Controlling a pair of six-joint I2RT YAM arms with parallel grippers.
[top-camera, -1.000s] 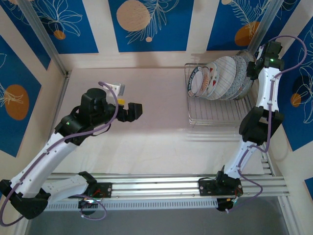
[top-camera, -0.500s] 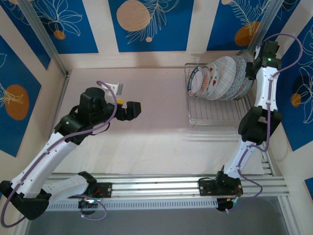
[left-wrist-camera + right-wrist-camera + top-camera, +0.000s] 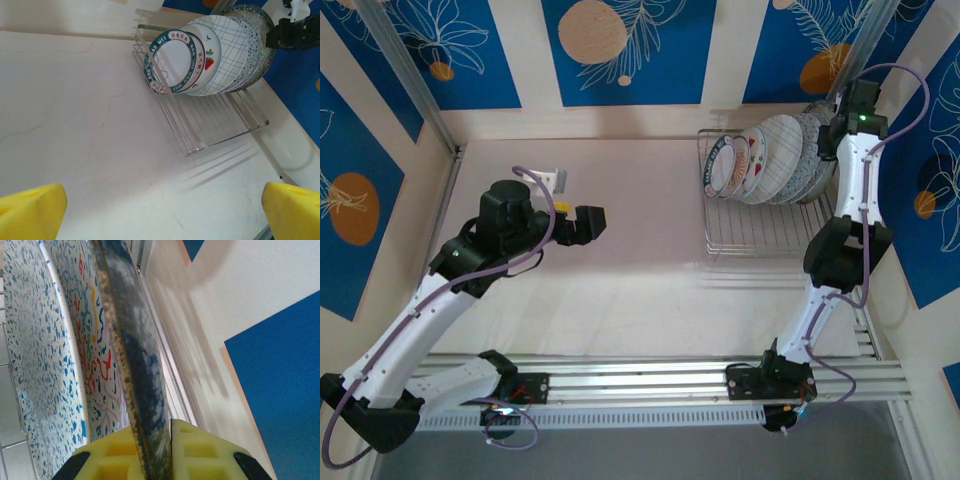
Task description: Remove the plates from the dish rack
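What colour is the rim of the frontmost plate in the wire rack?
A dark green lettered band, on the round white plate; clearest in the left wrist view.

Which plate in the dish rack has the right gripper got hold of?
The dark speckled plate at the right end of the row. The right gripper pinches its rim; the others stand untouched.

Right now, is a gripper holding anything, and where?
The right gripper pinches the rim of the rearmost dark speckled plate. The left gripper holds nothing.
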